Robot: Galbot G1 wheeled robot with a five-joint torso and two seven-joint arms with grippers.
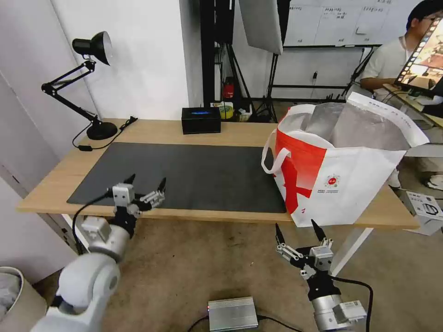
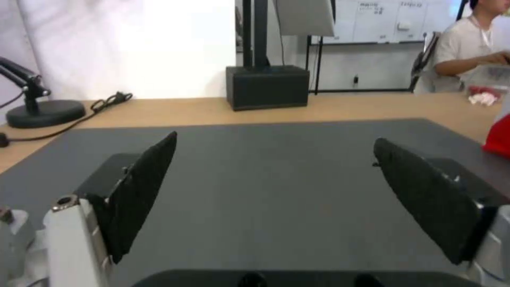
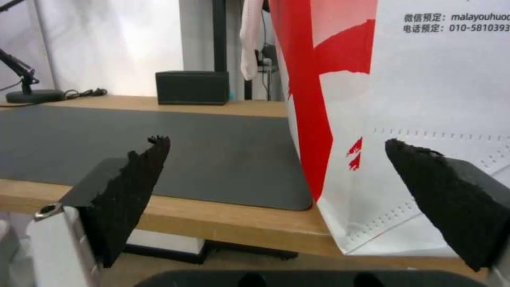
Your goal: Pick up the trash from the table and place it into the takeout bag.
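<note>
1. My head camera shows the desk (image 1: 217, 133), light wood on white legs, with a dark grey mat (image 1: 184, 177) covering most of its top. Beyond it are a white wall, light stands and a whiteboard.
2. A black desk lamp (image 1: 90, 87) stands at the desk's far left corner, and a black box (image 1: 200, 120) sits at the middle of the far edge.
3. The takeout bag (image 1: 341, 170) stands upright at the desk's right end, mouth open, silver lining showing, its base overlapping the mat's right edge.
4. My left gripper (image 1: 146, 182) hovers over the desk's near edge toward the left corner, jaws spread wide with nothing between them; its wrist camera looks across bare mat (image 2: 276, 179) to the box (image 2: 267, 87).
5. My right gripper (image 1: 299, 230) hangs just above and in front of the near edge, by the bag's near bottom corner, also spread and holding nothing.
6. From the right wrist camera the bag (image 3: 425, 119) rises close ahead, just beyond the fingers (image 3: 452, 199), not touching.
</note>
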